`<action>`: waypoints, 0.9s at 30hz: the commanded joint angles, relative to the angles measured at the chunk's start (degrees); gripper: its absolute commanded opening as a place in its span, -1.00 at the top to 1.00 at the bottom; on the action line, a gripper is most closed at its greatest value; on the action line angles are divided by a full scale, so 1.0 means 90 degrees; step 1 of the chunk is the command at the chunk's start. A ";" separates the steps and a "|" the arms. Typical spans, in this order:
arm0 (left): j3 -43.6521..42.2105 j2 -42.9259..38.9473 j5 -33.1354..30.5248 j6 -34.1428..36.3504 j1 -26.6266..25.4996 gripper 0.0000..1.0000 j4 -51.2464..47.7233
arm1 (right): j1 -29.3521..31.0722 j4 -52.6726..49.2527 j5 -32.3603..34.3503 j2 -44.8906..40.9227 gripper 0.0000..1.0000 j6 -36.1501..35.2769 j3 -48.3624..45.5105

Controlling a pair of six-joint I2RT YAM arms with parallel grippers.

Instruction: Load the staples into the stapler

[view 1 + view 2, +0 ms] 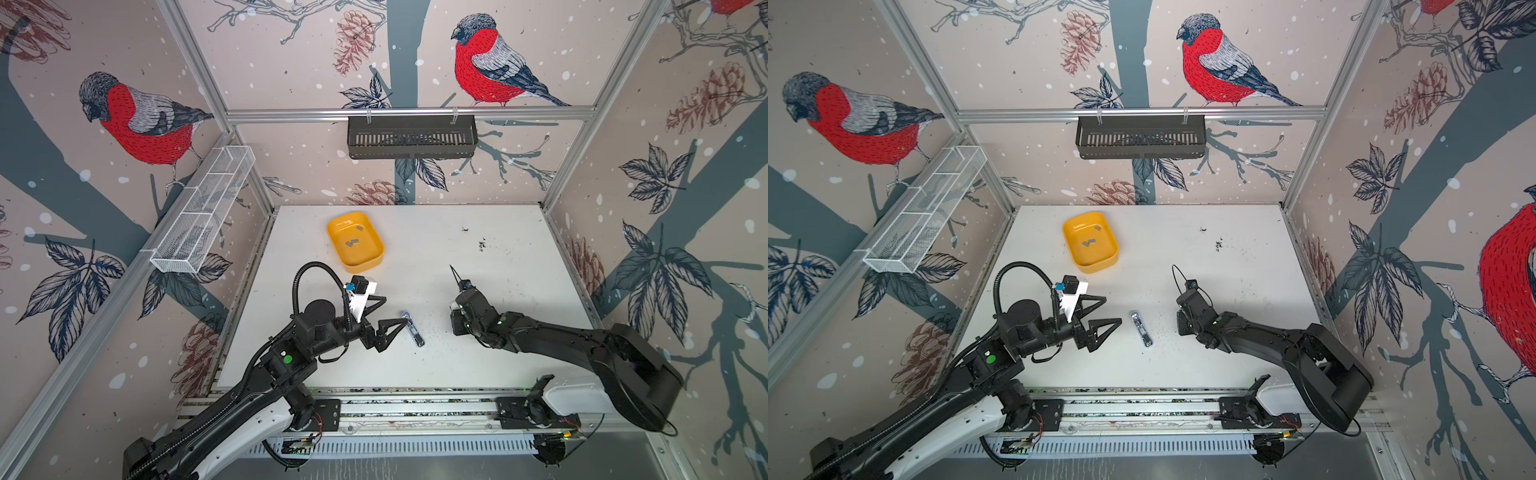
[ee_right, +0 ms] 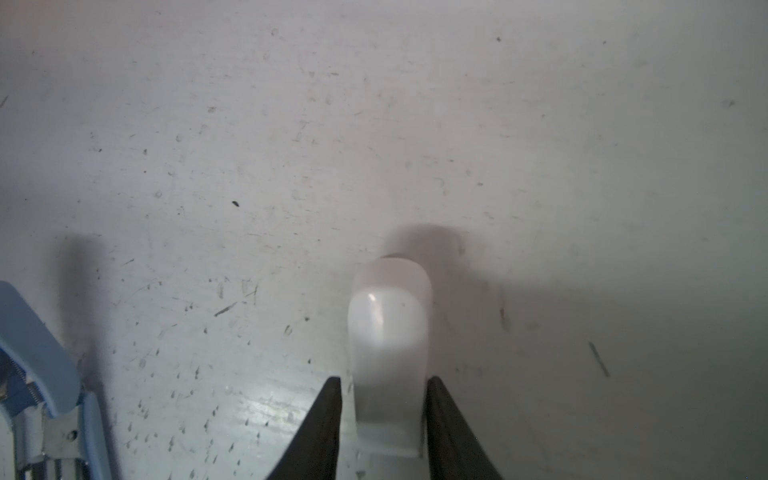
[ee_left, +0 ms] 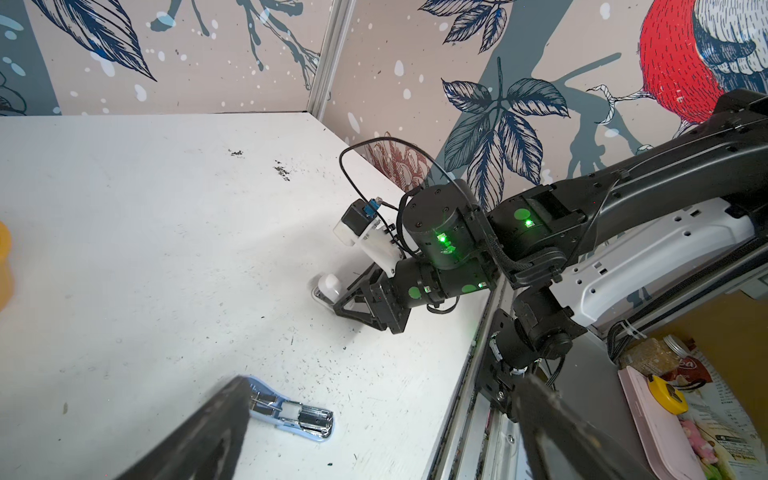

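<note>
Three grey staples (image 1: 353, 242) (image 1: 1089, 243) lie in a yellow tray (image 1: 361, 264) (image 1: 1096, 266) at the back left. A blue stapler (image 1: 412, 328) (image 1: 1140, 328) (image 3: 291, 415) (image 2: 37, 361) lies open on the table's middle, its chrome magazine showing. My left gripper (image 1: 395, 310) (image 1: 1113, 309) (image 3: 382, 378) stands wide open beside it, one fingertip over its far end. To the right, my right gripper (image 2: 383, 380) (image 3: 340, 307) points down at the table. Its fingers (image 2: 324, 424) are shut on the sides of a small white stapler (image 2: 388, 332) (image 3: 328, 286) (image 1: 456, 306).
A black basket (image 1: 411, 137) hangs on the back rail and a white wire basket (image 1: 203, 208) on the left wall. Dark specks (image 1: 482, 244) dot the table at the back right and around the blue stapler. An aluminium rail (image 1: 415, 405) runs along the front edge.
</note>
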 commanded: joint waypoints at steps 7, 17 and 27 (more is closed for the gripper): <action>-0.0075 0.0063 -0.0217 -0.0101 -0.0066 -0.98 0.0279 | 0.0902 0.0252 0.0624 0.0539 0.50 0.0787 0.0424; 0.0180 0.0831 -0.1051 -0.0427 -0.0261 -0.94 -0.0015 | 0.1389 0.0199 0.0959 0.0540 0.13 0.1389 0.0587; 0.0958 0.2560 -0.2208 -0.0997 -0.0858 -0.81 0.0091 | 0.0891 -0.0379 0.0769 -0.1953 -0.35 0.1165 -0.0296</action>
